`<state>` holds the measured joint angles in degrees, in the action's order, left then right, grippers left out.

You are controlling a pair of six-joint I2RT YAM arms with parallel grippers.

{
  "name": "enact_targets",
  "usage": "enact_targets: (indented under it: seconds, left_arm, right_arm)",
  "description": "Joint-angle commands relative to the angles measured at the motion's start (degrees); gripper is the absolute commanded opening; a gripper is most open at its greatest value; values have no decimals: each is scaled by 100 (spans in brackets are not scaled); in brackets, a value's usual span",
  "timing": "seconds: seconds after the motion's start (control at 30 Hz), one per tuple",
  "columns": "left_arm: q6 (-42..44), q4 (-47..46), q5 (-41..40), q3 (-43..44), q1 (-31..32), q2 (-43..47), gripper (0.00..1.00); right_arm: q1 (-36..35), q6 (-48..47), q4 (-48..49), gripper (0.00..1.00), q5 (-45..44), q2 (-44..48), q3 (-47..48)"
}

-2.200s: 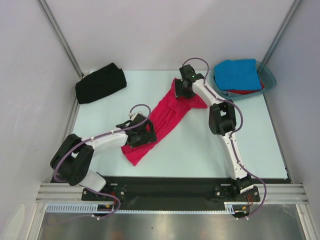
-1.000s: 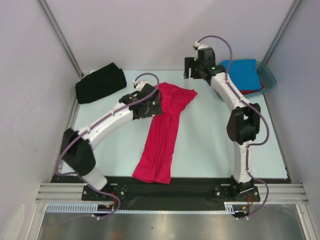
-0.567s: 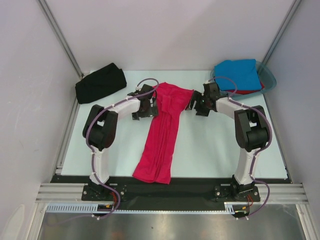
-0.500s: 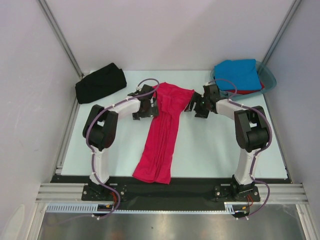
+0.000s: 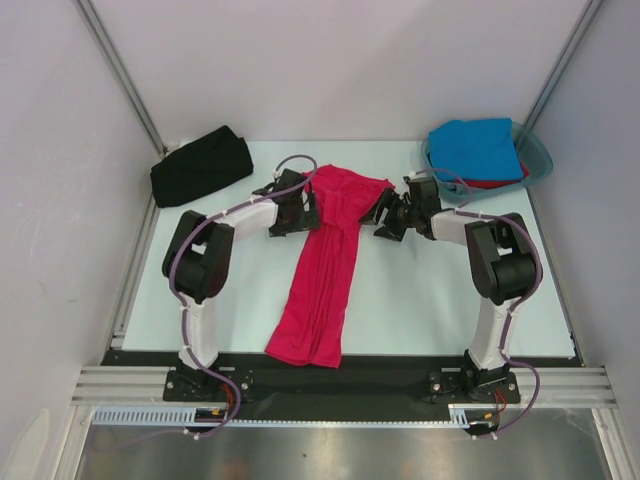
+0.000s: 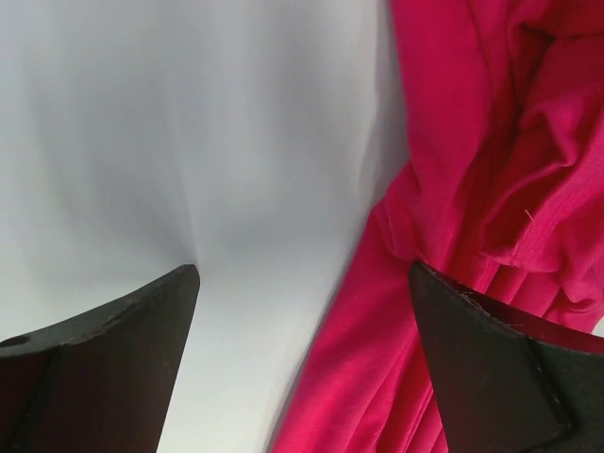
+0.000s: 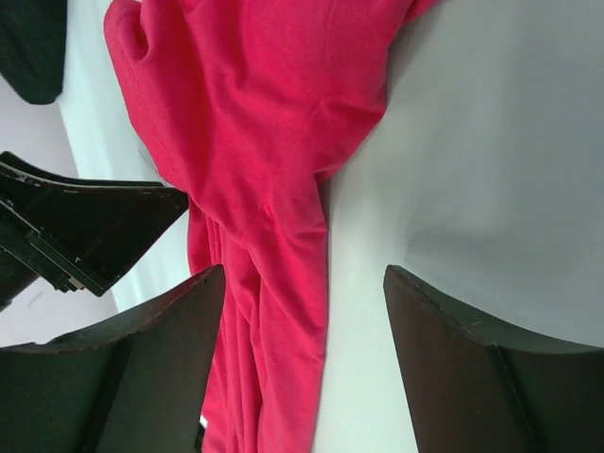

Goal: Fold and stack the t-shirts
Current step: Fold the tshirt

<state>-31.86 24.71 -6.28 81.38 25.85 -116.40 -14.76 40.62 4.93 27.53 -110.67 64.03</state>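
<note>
The pink shirt (image 5: 322, 275) lies in the middle of the table (image 5: 440, 300), gathered into a long narrow band. It runs from the upper middle of the top view down toward the lower middle, leaning a little to the left as it goes. The top end is broader and bunched, with a flap spreading to the right. Below that the cloth narrows into lengthwise pleats, and it widens slightly again at the near end. In the left wrist view the pink shirt (image 6: 491, 142) fills the right side of the frame, rumpled in soft ridges with a seam showing. In the right wrist view the pink shirt (image 7: 274, 142) drops from the upper middle to the bottom edge in folds.

The left gripper (image 5: 303, 212) sits at the upper left edge of the band, low over the table. Its jaws stand wide apart and hold nothing. In its own view the left gripper (image 6: 302, 316) has one finger over bare table and the other over the cloth's edge. Whether that finger touches the cloth cannot be told.

The right gripper (image 5: 386, 222) is at the upper right edge of the band, facing the left one across it. Its jaws are also apart and grip nothing. In its own view the right gripper (image 7: 304, 321) straddles the cloth.

The black shirt (image 5: 200, 167) lies folded at the upper left of the table. At the upper right, the blue shirt (image 5: 478, 148) rests on the red shirt (image 5: 492, 184) in the tub (image 5: 540, 160).
</note>
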Motion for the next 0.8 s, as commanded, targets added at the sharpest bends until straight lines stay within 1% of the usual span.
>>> enact_targets:
  seconds: [0.0, 0.13, 0.2, 0.33, 0.37, 0.4, 0.43, 0.47, 0.5, 0.53, 0.6, 0.63, 0.7, 0.73, 0.77]
  left_arm:
    - [-145, -167, 426, -490, -18, 117, 100]
    - [-268, -572, 680, -1001, -18, 512, 99]
    - [-330, -800, 812, -1255, -9, 688, 98]
    - [-444, -1064, 962, -1555, -9, 820, 98]
    - [-488, -1117, 1041, -1582, -9, 821, 98]
    - [-497, -1126, 1050, -1625, -18, 821, 97]
    - [-514, -1144, 1076, -1643, -9, 821, 97]
    - [-515, -1152, 1103, -1661, -9, 812, 97]
    - [-523, -1153, 1094, -1687, -9, 812, 97]
    - [-523, -1144, 1086, -1687, -18, 820, 97]
    - [-515, -1091, 1024, -1661, -18, 812, 97]
    - [-506, -1074, 998, -1652, -18, 820, 97]
    - [-479, -986, 927, -1609, -18, 812, 96]
    - [-445, -959, 919, -1591, -18, 812, 96]
    - [-436, -916, 901, -1582, -9, 838, 96]
  right_arm:
    - [-61, 358, 648, 73, 428, -191, -48]
    - [-228, 499, 825, 70, 464, -376, -66]
    - [-299, 569, 930, 66, 543, -525, -31]
    - [-378, 675, 1098, 55, 648, -762, 48]
    - [-378, 693, 1115, 48, 675, -798, 57]
    - [-378, 693, 1107, 44, 701, -833, 83]
    - [-387, 658, 1098, 37, 693, -824, 83]
    - [-387, 605, 1046, 33, 614, -790, 75]
    - [-396, 553, 802, 29, 500, -737, 48]
    - [-422, 430, 669, 21, 238, -606, 39]
    - [-431, 166, 222, 13, -44, -430, 5]
    - [-431, 87, 106, 4, -368, -324, -74]
    - [-457, -150, -342, 2, -747, -26, -119]
    - [-475, -221, -474, 1, -1167, 71, -136]
    - [-475, -361, -849, 1, -1371, 246, -145]
